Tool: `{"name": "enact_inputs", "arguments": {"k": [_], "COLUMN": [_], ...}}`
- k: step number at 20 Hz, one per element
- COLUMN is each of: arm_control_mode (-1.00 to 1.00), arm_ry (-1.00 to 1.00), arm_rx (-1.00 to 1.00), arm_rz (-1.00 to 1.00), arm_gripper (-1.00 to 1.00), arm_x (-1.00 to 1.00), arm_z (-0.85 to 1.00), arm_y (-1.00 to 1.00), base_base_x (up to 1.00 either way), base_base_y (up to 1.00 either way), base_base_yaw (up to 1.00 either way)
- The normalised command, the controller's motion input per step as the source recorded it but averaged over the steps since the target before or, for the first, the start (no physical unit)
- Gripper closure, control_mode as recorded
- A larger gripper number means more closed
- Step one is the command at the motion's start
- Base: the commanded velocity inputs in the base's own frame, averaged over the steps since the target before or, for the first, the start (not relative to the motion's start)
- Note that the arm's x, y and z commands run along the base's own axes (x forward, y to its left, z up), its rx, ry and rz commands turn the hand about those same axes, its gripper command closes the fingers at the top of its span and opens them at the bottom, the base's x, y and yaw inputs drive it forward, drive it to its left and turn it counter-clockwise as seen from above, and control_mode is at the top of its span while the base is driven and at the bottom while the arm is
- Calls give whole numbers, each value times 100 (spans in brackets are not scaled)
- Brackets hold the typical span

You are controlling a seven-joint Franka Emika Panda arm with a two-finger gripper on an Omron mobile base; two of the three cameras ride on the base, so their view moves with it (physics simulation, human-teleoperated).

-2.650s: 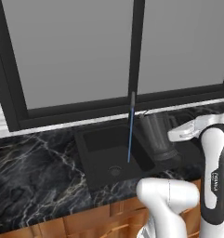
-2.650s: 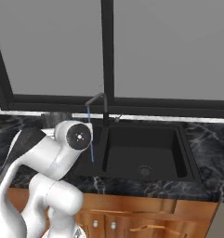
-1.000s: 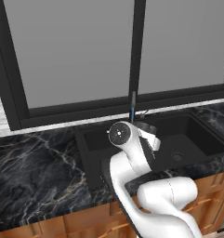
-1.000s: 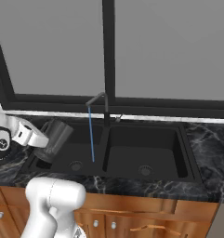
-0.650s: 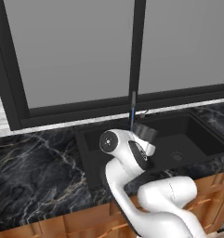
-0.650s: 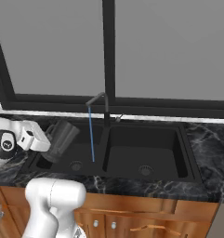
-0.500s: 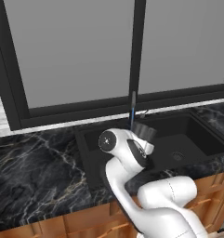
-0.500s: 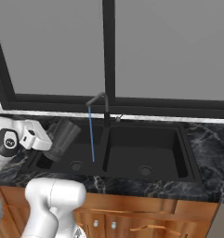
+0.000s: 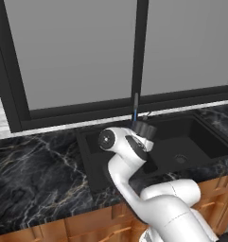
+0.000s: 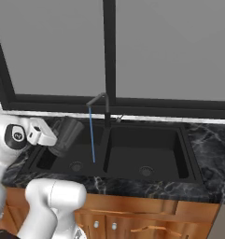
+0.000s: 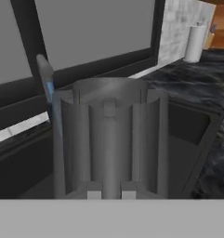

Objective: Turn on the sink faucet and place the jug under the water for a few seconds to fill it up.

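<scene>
The white two-finger claw (image 10: 52, 139) is clamped on the small smoky-grey see-through ribbed jug (image 10: 66, 136), which tilts up and away from the hand over the left basin of the matte-black rectangular double-basin sink (image 10: 188, 161). In the hand view the jug (image 11: 108, 142) sits directly ahead of the camera, its ribbed wall facing it and its rim at the top. In the left base view the jug (image 9: 144, 132) hangs at the end of the bent white arm, above the sink (image 9: 214, 137).

The thin straight bright-blue stream of water (image 10: 91, 134) falls just beside the jug, on its side nearer the slim matte-black faucet (image 10: 103, 106), and runs down into the left basin close to the round drain (image 10: 76, 165). The stream is not entering the jug's mouth; in the hand view the water (image 11: 54, 114) passes along the jug's left edge, below the spout tip (image 11: 42, 68).

The faucet post stands behind the divider between the basins, in front of the thick black window frame (image 10: 108, 46). Black marble counter with white veins (image 9: 35, 165) surrounds the sink.
</scene>
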Motion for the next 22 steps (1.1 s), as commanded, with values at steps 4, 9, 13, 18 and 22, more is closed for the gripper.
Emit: {"name": "enact_inputs", "arguments": {"k": [4,9,13,18,22], "arm_control_mode": [-100,-100,-100,-100,-100], "arm_ry": [0,-2,-1,0,0], "arm_rx": [-5,-4,-3,-3,-4], "arm_rz": [0,2,5,7,9], "arm_gripper": [100,100,100,100,100], "arm_x": [41,34,30,29,31], "arm_z": [-17,-22,-20,-16,-20], "arm_y": [0,-3,-13,-17,-12], "base_base_x": [0,0,0,0,0], "base_base_y": [0,0,0,0,0], "base_base_yaw": [0,0,0,0,0]}}
